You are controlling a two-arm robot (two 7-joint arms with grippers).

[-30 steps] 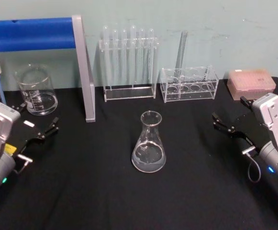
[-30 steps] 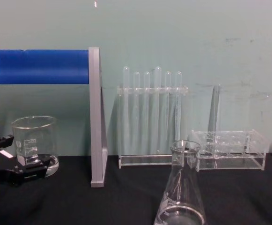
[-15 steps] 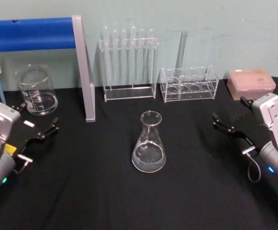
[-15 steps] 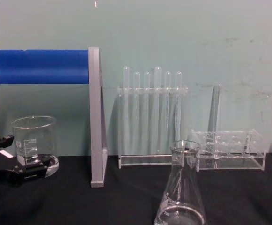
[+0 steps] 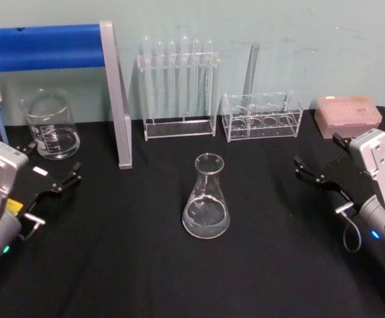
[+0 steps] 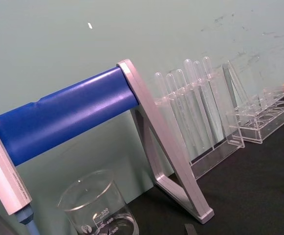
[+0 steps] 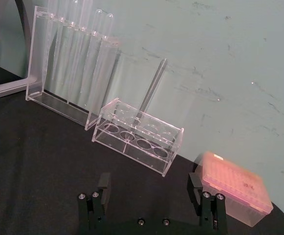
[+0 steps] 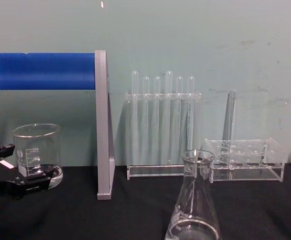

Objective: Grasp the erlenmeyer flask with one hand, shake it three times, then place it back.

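The erlenmeyer flask (image 5: 207,199) stands upright in the middle of the black table, clear glass with a little clear liquid in its wide base. It rises at the lower middle of the chest view (image 8: 194,205). My left gripper (image 5: 53,161) rests low at the table's left, well apart from the flask, open and holding nothing; the chest view catches it at the left edge (image 8: 16,167). My right gripper (image 5: 319,154) sits at the table's right, also far from the flask. Its two black fingers (image 7: 102,183) stand wide open over bare cloth, gripper (image 7: 149,185).
A glass beaker (image 5: 51,126) stands just behind the left gripper. A blue-barred grey stand (image 5: 116,99) rises at back left. A test-tube rack (image 5: 177,86), a low clear rack (image 5: 262,116) and a pink tip box (image 5: 348,112) line the back.
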